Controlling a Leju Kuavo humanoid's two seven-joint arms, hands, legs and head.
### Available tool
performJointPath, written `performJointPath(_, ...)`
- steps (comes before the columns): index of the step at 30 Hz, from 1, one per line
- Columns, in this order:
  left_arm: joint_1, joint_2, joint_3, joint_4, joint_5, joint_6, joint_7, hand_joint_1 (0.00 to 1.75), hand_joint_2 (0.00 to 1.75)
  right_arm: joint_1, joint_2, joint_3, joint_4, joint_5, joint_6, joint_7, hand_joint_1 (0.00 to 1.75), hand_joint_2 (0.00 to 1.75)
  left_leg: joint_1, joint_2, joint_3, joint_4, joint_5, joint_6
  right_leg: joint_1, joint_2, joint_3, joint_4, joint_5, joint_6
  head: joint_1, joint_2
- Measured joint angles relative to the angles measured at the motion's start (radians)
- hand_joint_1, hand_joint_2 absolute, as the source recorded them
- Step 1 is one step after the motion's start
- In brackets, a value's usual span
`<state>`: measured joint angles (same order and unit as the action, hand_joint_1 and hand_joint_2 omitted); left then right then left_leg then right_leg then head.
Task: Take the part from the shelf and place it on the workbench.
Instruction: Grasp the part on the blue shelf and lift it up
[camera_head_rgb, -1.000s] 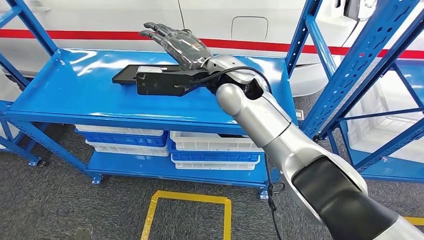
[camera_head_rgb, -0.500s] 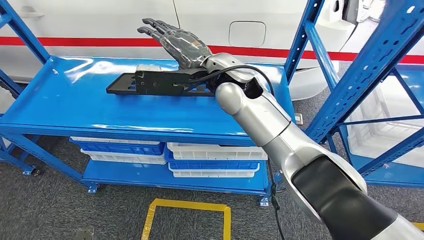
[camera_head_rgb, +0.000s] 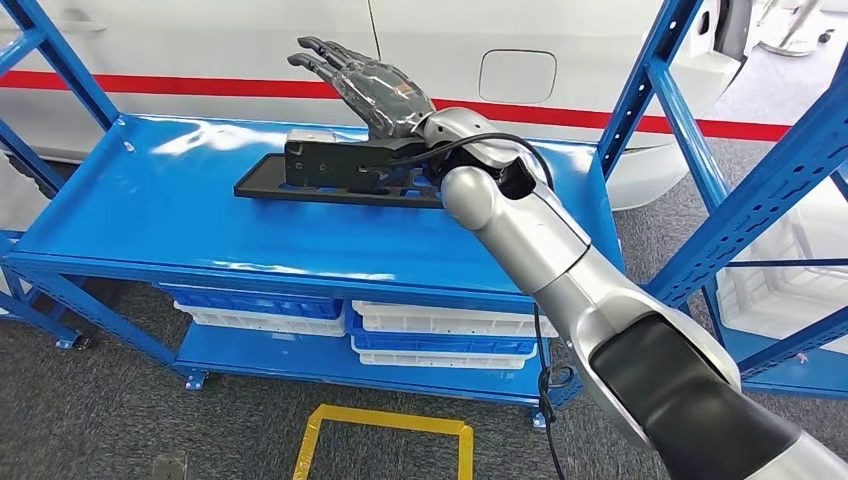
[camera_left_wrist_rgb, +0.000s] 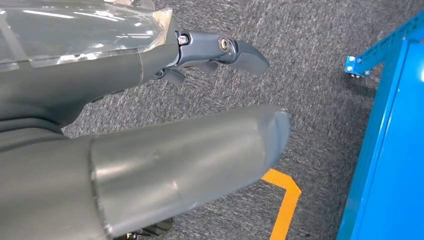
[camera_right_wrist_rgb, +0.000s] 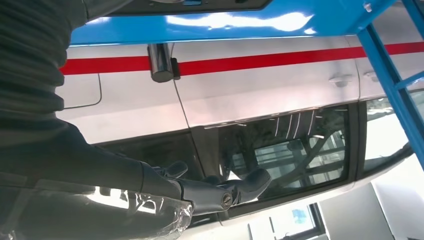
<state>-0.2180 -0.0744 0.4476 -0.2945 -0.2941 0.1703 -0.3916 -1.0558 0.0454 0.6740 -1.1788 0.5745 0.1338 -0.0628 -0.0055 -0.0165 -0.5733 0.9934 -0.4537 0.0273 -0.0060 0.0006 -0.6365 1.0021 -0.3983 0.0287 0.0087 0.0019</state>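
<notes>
Head view, right hand (camera_head_rgb: 375, 85) flat above part (camera_head_rgb: 340, 180)

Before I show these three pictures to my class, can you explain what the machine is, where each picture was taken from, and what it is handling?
This is a two-legged humanoid robot with silver arms and jointed hands. The wide picture is from a camera on its head, looking forward and down. There its right hand reaches out over the top of a blue shelf, fingers spread, holding nothing. Under it a flat black part lies on the shelf. White and blue bins sit on the level below.

The other two pictures come from cameras at the wrists, so they look turned. The left wrist view shows the left hand empty above grey carpet with yellow floor tape. The right wrist view looks past the right hand at a white vehicle with a red stripe.
</notes>
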Motion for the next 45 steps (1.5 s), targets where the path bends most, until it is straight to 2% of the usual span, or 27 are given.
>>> performJointPath(3, -0.001, 0.0, -0.005, 0.0, 0.0, 0.0, 0.0, 0.0, 0.0, -0.001, -0.002, -0.002, -0.005, 0.0, -0.001, 0.001, 0.0, 1.75, 0.006, 0.002, 0.001, 0.007, -0.014, -0.016, -0.002, 0.001, 0.009, -0.008, -0.003, -0.019, 0.0, 0.0)
performJointPath(5, -0.002, -0.001, -0.008, 0.0, 0.0, 0.0, 0.001, 0.0, 0.0, -0.003, -0.002, -0.003, -0.011, 0.0, -0.003, 0.001, 0.0, 1.75, 0.012, 0.006, -0.026, 0.064, -0.043, -0.031, -0.009, 0.002, 0.021, -0.012, -0.008, -0.033, -0.001, 0.0)
performJointPath(7, -0.001, -0.001, -0.008, 0.0, 0.0, 0.001, 0.001, 0.0, 0.0, -0.003, -0.001, -0.003, -0.015, 0.0, -0.004, 0.002, 0.0, 1.75, 0.018, 0.009, -0.101, 0.195, -0.094, -0.044, -0.01, 0.002, 0.03, -0.013, -0.016, -0.044, -0.001, 0.0)
performJointPath(8, 0.0, 0.0, -0.008, 0.0, 0.0, 0.002, 0.001, 0.0, 0.0, -0.001, 0.0, -0.003, -0.015, -0.001, -0.004, 0.002, 0.0, 1.75, 0.022, 0.009, -0.144, 0.26, -0.112, -0.05, -0.01, 0.002, 0.034, -0.012, -0.02, -0.046, -0.001, 0.0)
performJointPath(9, 0.002, 0.0, -0.008, 0.0, 0.0, 0.002, 0.001, 0.0, 0.0, 0.001, -0.001, -0.003, -0.015, -0.001, -0.004, 0.003, 0.0, 1.75, 0.025, 0.01, -0.176, 0.299, -0.114, -0.054, -0.01, 0.003, 0.038, -0.012, -0.025, -0.046, -0.002, 0.0)
performJointPath(10, 0.003, 0.0, -0.008, 0.0, 0.0, 0.003, 0.001, 0.0, 0.0, 0.003, -0.001, -0.003, -0.015, -0.001, -0.004, 0.004, 0.0, 1.75, 0.028, 0.012, -0.19, 0.299, -0.095, -0.056, -0.011, 0.003, 0.044, -0.012, -0.03, -0.044, -0.001, 0.0)
performJointPath(11, 0.004, 0.001, -0.008, 0.0, 0.0, 0.004, 0.001, 0.0, 0.0, 0.005, -0.001, -0.003, -0.015, -0.002, -0.004, 0.005, 0.0, 1.75, 0.031, 0.013, -0.18, 0.259, -0.057, -0.058, -0.012, 0.004, 0.052, -0.012, -0.036, -0.041, -0.001, 0.0)
performJointPath(13, 0.005, 0.002, -0.008, 0.0, 0.0, 0.005, 0.001, 0.0, 0.0, 0.005, -0.001, -0.004, -0.015, -0.004, -0.005, 0.006, 0.0, 1.75, 0.035, 0.018, -0.12, 0.115, 0.029, -0.059, -0.012, 0.005, 0.069, -0.012, -0.05, -0.03, -0.001, 0.0)
performJointPath(14, 0.004, 0.002, -0.008, 0.0, 0.0, 0.006, 0.001, 0.0, 0.0, 0.005, -0.001, -0.005, -0.015, -0.005, -0.006, 0.006, 0.0, 1.75, 0.034, 0.019, -0.091, 0.057, 0.053, -0.056, -0.01, 0.006, 0.074, -0.011, -0.056, -0.023, -0.001, 0.0)
performJointPath(15, 0.004, 0.002, -0.009, 0.0, 0.0, 0.007, 0.002, 0.0, 0.0, 0.005, -0.001, -0.006, -0.016, -0.005, -0.006, 0.006, 0.0, 1.75, 0.032, 0.019, -0.073, 0.022, 0.062, -0.051, -0.007, 0.007, 0.077, -0.011, -0.06, -0.017, 0.0, 0.0)
performJointPath(18, 0.005, 0.001, -0.009, 0.0, 0.0, 0.007, 0.003, 0.0, 0.0, 0.005, -0.001, -0.01, -0.018, -0.006, -0.007, 0.007, 0.0, 1.75, 0.024, 0.016, -0.061, 0.007, 0.055, -0.028, -0.005, 0.007, 0.077, -0.014, -0.069, -0.001, 0.001, 0.0)
performJointPath(20, 0.004, 0.0, -0.011, 0.0, 0.0, 0.007, 0.003, 0.0, 0.0, 0.004, -0.002, -0.016, -0.022, -0.006, -0.008, 0.007, 0.0, 1.75, 0.022, 0.015, -0.053, 0.002, 0.054, -0.01, -0.005, 0.005, 0.056, 0.03, -0.093, 0.004, 0.001, 0.0)
performJointPath(21, 0.003, 0.0, -0.011, 0.0, 0.0, 0.007, 0.003, 0.0, 0.0, 0.005, -0.003, -0.018, -0.023, -0.006, -0.009, 0.007, 0.0, 1.75, 0.022, 0.015, -0.05, -0.001, 0.053, -0.002, -0.006, 0.004, 0.026, 0.085, -0.115, 0.001, 0.002, 0.0)
performJointPath(23, 0.003, 0.0, -0.012, 0.0, 0.0, 0.005, 0.005, 0.0, 0.0, 0.011, -0.008, -0.022, -0.024, -0.006, -0.01, 0.007, 0.0, 1.75, 0.018, 0.014, -0.046, 0.0, 0.047, 0.009, -0.006, 0.004, -0.059, 0.231, -0.161, -0.007, 0.003, 0.0)
performJointPath(24, 0.003, 0.0, -0.013, 0.0, 0.0, 0.003, 0.006, 0.0, 0.0, 0.016, -0.011, -0.023, -0.024, -0.006, -0.01, 0.008, 0.0, 1.75, 0.016, 0.012, -0.044, 0.0, 0.045, 0.012, -0.005, 0.004, -0.095, 0.285, -0.172, -0.007, 0.003, 0.0)
performJointPath(25, 0.004, -0.001, -0.013, 0.0, 0.0, 0.001, 0.008, 0.0, 0.0, 0.021, -0.014, -0.025, -0.025, -0.006, -0.011, 0.008, 0.0, 1.75, 0.014, 0.01, -0.041, 0.0, 0.042, 0.013, -0.005, 0.004, -0.113, 0.3, -0.166, -0.002, 0.003, 0.0)
performJointPath(26, 0.004, -0.002, -0.014, 0.0, 0.0, 0.0, 0.01, 0.0, 0.0, 0.024, -0.016, -0.028, -0.026, -0.006, -0.012, 0.008, 0.0, 1.75, 0.012, 0.007, -0.036, 0.0, 0.038, 0.013, -0.004, 0.004, -0.108, 0.272, -0.144, 0.004, 0.003, 0.0)
performJointPath(28, 0.005, -0.003, -0.014, 0.0, 0.0, -0.001, 0.012, 0.0, 0.0, 0.027, -0.02, -0.033, -0.03, -0.007, -0.014, 0.008, 0.0, 1.75, 0.009, 0.003, -0.024, 0.0, 0.029, 0.01, -0.003, 0.003, -0.049, 0.125, -0.071, 0.012, 0.003, 0.0)
performJointPath(29, 0.004, -0.003, -0.014, 0.0, 0.0, -0.002, 0.012, 0.0, 0.0, 0.026, -0.021, -0.036, -0.032, -0.007, -0.015, 0.008, 0.0, 1.75, 0.006, 0.002, -0.02, 0.002, 0.024, 0.006, -0.001, 0.002, -0.017, 0.057, -0.04, 0.01, 0.003, 0.0)
performJointPath(30, 0.004, -0.002, -0.014, 0.0, 0.0, -0.002, 0.012, 0.0, 0.0, 0.025, -0.02, -0.038, -0.034, -0.007, -0.015, 0.008, 0.0, 1.75, 0.003, 0.002, -0.017, 0.004, 0.018, 0.005, -0.003, 0.001, 0.004, 0.013, -0.02, 0.006, 0.003, 0.0)
performJointPath(31, 0.004, -0.002, -0.015, 0.0, 0.0, -0.003, 0.012, 0.0, 0.0, 0.025, -0.021, -0.04, -0.035, -0.007, -0.016, 0.008, 0.0, 1.75, 0.001, 0.002, -0.017, 0.007, 0.014, 0.006, -0.003, 0.001, 0.014, -0.006, -0.01, 0.002, 0.003, 0.0)
performJointPath(34, 0.005, -0.002, -0.015, 0.0, 0.0, -0.003, 0.012, 0.0, 0.0, 0.026, -0.022, -0.042, -0.036, -0.007, -0.017, 0.008, 0.0, 1.75, 0.002, 0.004, -0.016, 0.008, 0.009, 0.012, -0.002, 0.004, 0.015, -0.007, -0.007, -0.003, 0.002, 0.0)
performJointPath(37, 0.004, -0.002, -0.016, 0.0, 0.0, -0.003, 0.012, 0.0, 0.0, 0.027, -0.022, -0.043, -0.038, -0.008, -0.018, 0.008, 0.0, 1.75, 0.003, 0.008, -0.013, 0.004, 0.008, 0.011, 0.0, 0.009, 0.014, -0.007, -0.008, -0.006, 0.002, 0.0)
performJointPath(42, 0.004, -0.002, -0.017, 0.0, 0.003, 0.007, 0.012, 0.0, 0.0, 0.032, -0.027, -0.058, -0.054, -0.017, -0.026, 0.003, 0.0, 1.75, 0.007, 0.009, -0.012, 0.001, 0.008, -0.003, 0.004, 0.01, 0.013, -0.007, -0.01, -0.008, 0.002, 0.0)
performJointPath(45, 0.006, -0.002, -0.019, 0.0, 0.009, 0.01, 0.011, 0.0, 0.0, 0.038, -0.032, -0.071, -0.073, -0.024, -0.029, -0.009, 0.0, 1.75, 0.007, 0.009, -0.012, 0.001, 0.008, -0.004, 0.004, 0.01, 0.013, -0.006, -0.01, -0.008, 0.002, 0.0)
